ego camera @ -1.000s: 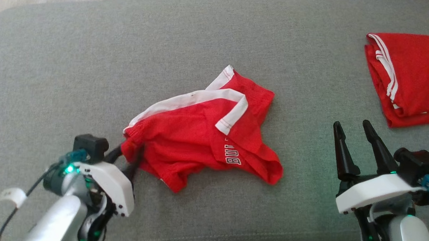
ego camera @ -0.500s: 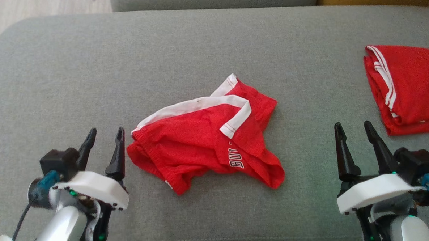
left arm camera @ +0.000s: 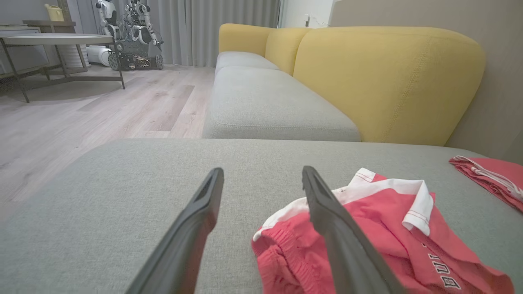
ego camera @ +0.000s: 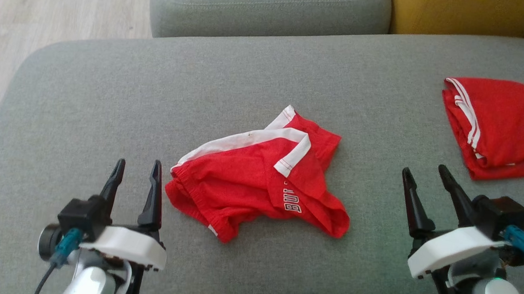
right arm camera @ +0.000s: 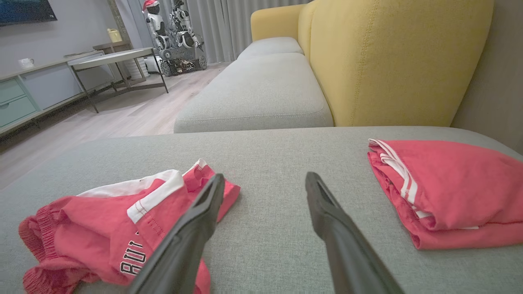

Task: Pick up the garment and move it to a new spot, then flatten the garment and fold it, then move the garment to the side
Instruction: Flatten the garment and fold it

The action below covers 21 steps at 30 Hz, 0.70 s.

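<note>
I kept my left gripper (ego camera: 138, 163) at the lower left of the head view, fingers apart and holding nothing. It stood just beside the waistband end of the crumpled red shorts with white trim and white lettering (ego camera: 260, 182), not touching them. My right gripper (ego camera: 423, 170) sat at the lower right, fingers likewise spread and empty, well apart from the shorts.

The shorts lay in a loose heap at the centre of the frame, on the grey woven sofa cushion (ego camera: 113, 105). One white-edged hem was flipped over the top and the cloth was bunched along the lower edge. A second red garment with white stripes, neatly folded (ego camera: 501, 126), rested at the upper right, near my right fingers but clear of them.

I judged the job to be early. The shorts may already have been set down in their new spot, since nothing gripped them. They were neither flattened nor folded, so spreading, folding and moving them aside all remained.
</note>
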Tool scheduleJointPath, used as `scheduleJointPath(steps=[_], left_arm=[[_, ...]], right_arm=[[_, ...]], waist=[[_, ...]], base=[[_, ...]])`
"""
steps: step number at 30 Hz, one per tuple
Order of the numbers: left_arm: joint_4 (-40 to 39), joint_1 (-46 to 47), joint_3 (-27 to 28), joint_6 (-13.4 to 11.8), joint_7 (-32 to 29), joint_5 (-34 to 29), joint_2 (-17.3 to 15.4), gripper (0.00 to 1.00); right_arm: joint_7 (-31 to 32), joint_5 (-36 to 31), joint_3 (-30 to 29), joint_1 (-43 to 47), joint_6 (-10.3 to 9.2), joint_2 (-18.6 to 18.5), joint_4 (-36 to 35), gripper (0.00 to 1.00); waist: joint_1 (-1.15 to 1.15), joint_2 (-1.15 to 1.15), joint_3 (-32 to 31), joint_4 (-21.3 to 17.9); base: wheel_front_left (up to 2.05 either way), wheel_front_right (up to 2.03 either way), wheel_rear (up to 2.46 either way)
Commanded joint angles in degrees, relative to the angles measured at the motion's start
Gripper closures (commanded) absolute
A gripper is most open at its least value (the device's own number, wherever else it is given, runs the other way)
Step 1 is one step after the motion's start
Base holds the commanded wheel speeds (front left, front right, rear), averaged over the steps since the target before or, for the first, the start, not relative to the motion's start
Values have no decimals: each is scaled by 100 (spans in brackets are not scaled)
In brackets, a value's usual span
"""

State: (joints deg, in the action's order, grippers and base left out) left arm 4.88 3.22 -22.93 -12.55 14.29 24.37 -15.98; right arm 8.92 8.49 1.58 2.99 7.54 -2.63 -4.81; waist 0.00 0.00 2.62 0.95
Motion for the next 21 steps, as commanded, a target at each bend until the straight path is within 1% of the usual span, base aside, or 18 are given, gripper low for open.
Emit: scheduleJointPath(steps=[1,16,18,21], left_arm=[[-215,209,282,11,67,-25,-98,0],[-219,213,264,32,69,-10,-62,0],[-228,264,252,41,69,-14,-48,0],[-220,370,217,65,69,-33,-18,0]], right_arm=[[16,-29,152,-146,-5,-56,-240,0],[140,-16,143,-122,-5,-49,-299,0],[194,-38,213,-185,-5,-65,-204,0],[273,-25,564,-361,-5,-128,70,0]], waist=[[0,0,-23,1],[0,0,36,74],[0,0,110,123],[0,0,249,226]], base=[[0,0,0],[0,0,0],[0,0,0],[0,0,0]])
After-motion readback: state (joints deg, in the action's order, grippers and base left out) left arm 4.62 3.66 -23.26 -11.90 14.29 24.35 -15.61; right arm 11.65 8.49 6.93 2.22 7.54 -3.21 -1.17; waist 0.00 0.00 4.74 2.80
